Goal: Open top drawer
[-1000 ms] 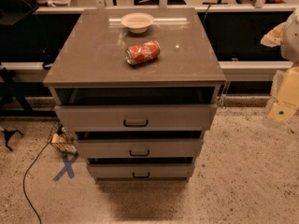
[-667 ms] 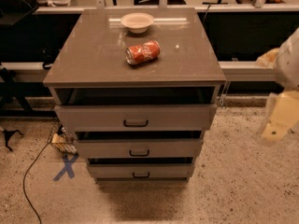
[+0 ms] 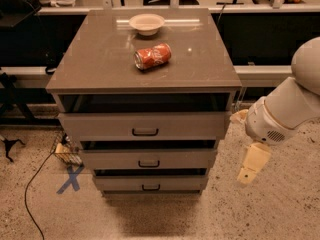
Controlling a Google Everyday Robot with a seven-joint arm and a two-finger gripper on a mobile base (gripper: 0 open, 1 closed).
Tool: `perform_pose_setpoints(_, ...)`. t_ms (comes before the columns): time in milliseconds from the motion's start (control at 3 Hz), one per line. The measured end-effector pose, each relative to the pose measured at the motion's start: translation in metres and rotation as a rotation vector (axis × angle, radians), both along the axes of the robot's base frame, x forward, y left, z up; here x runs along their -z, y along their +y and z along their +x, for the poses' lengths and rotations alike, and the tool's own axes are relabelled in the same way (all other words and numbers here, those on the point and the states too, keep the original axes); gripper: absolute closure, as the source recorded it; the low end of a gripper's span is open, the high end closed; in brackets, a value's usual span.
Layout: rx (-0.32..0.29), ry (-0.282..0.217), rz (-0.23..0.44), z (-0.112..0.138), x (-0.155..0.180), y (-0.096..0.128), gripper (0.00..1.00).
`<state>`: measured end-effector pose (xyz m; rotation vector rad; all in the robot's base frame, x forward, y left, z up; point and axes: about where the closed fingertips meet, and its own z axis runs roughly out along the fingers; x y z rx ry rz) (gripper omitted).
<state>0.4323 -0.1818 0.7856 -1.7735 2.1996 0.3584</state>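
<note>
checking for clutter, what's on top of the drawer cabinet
A red can on its side and a white bowl behind it. The top drawer's inside is too dark to see. The gripper hangs right of the cabinet.

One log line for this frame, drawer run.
top drawer: dark gap above front | gripper: low right, off handle | can, bowl: on cabinet top

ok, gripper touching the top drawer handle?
Apart. Camera view: the gripper hangs right of the cabinet, floor showing between them, far from the top drawer handle.
</note>
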Motion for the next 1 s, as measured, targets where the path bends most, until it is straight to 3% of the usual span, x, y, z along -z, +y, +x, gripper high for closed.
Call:
perform_pose_setpoints(333, 0.000, 0.000, 0.000, 0.000, 0.000, 0.000, 0.00)
perform_pose_setpoints(667, -0.024, -0.036, 0.001, 0.012, 0.011, 0.014, 0.00)
perform_pose_setpoints(1000, -0.053, -0.119, -0.004, 0.039, 0.024, 0.035, 0.00)
